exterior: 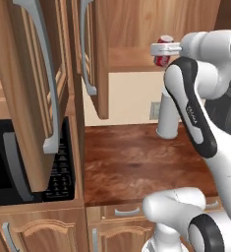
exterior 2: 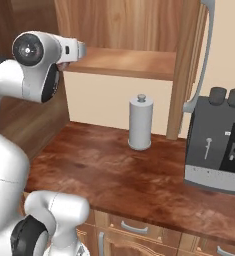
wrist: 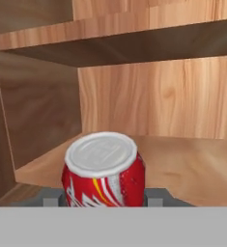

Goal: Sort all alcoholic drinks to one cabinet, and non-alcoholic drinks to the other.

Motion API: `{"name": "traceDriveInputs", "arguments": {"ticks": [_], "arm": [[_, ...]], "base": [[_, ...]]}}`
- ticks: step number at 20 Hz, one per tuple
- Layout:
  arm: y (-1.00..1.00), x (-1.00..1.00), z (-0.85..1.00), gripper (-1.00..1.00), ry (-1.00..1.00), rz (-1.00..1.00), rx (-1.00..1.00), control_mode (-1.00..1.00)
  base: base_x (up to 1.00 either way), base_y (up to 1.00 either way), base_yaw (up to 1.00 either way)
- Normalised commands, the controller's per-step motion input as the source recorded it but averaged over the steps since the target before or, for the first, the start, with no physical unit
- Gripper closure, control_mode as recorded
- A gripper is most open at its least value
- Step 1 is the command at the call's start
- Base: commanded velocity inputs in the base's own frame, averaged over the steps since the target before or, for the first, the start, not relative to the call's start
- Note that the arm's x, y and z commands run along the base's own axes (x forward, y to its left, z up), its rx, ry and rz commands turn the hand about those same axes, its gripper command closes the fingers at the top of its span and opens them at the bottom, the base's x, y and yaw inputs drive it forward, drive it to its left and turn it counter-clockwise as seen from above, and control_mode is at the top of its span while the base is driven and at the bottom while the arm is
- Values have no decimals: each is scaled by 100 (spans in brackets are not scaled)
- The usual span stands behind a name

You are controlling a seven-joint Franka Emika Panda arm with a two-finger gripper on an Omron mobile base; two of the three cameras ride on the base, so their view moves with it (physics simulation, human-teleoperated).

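The fingers [wrist: 104,197] were clamped on the red soda can [wrist: 104,169], low centre of the hand view, just above the cabinet shelf [wrist: 192,166]. It was probably not yet released; no other drinks were in view.

Glossy white rounded arm [exterior: 220,147] at frame right, black joint bands, small grey lettering on one dark band, round black joint cap with grey hub at upper left of right base view

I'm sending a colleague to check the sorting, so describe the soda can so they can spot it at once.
Look at the open wooden wall cabinet above the counter. At its bottom shelf's front edge, the gripper holds the soda can: small and red, with white stripes and a silver top.
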Motion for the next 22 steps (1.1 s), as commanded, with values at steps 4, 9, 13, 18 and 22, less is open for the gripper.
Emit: {"name": "traceDriveInputs", "arguments": {"ticks": [4, 9, 13, 18, 22], "arm": [[20, 78, 5, 100, 0, 3, 0, -100], [17, 68, 0, 100, 0, 2, 0, -100], [13, 61, -7, 100, 0, 2, 0, -100], [7, 61, -15, 100, 5, 1, -2, -100], [2, 62, -21, 100, 8, 1, -2, -100]], "base": [[0, 0, 0], [0, 0, 0], [0, 0, 0], [0, 0, 0], [0, 0, 0]]}}
